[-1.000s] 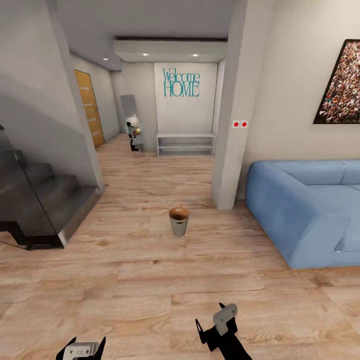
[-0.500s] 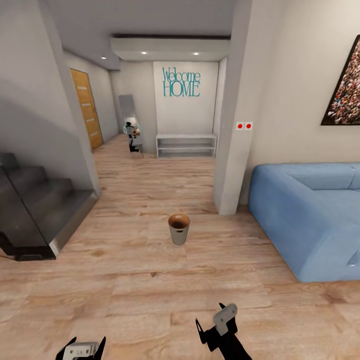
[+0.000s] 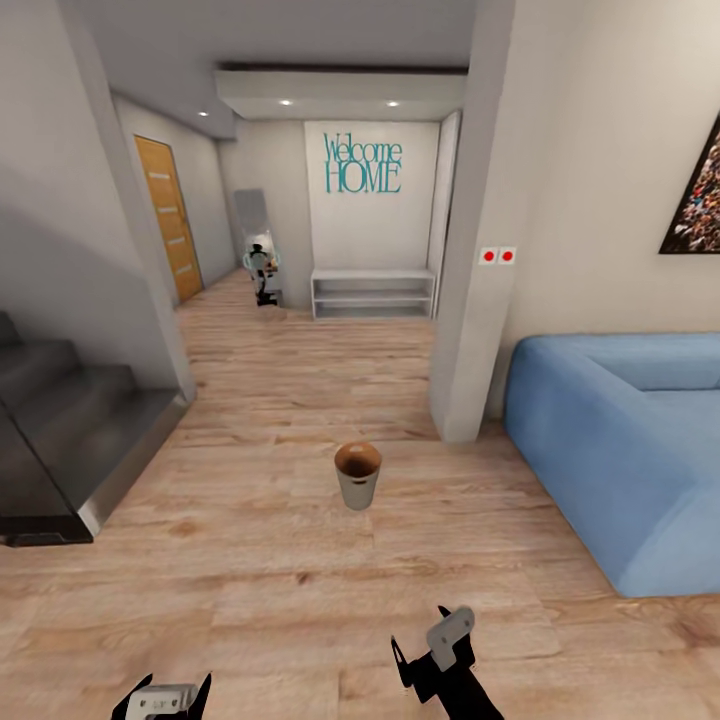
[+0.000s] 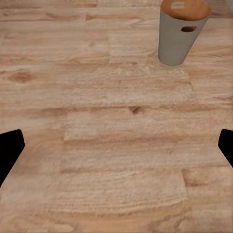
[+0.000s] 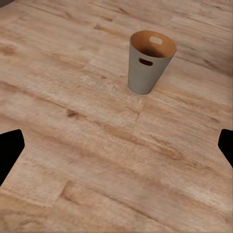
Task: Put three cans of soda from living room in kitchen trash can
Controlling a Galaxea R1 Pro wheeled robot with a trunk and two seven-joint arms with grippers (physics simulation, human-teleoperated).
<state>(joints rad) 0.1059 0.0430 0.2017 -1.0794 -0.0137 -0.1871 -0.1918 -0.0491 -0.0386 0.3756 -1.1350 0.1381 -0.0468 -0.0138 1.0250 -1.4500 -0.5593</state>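
The tash can (image 3: 357,487) stands upright on the wood floor a short way ahead of me, pale grey outside and brown inside, with an oval slot near its rim. It also appears in the left wrist view (image 4: 177,41) and the right wrist view (image 5: 145,68). The inside that I can see looks bare. My left gripper (image 3: 165,695) hangs low at the near left, open, with its fingers spread wide over bare floor (image 4: 116,148). My right gripper (image 3: 425,640) is open too, with nothing between its fingers (image 5: 116,148). The cans of soda are out of view.
A blue sofa (image 3: 620,450) fills the right side, right of a pale pillar (image 3: 468,300). Dark stairs (image 3: 60,440) rise at the left. Down the hallway stand a white shelf (image 3: 372,293), a mirror (image 3: 258,245) and a wooden door (image 3: 162,215). Open floor lies between me and the bin.
The whole view has shifted: the camera has moved forward, so the bin sits lower and nearer, and the stairs slide off left. Both grippers keep their pose.
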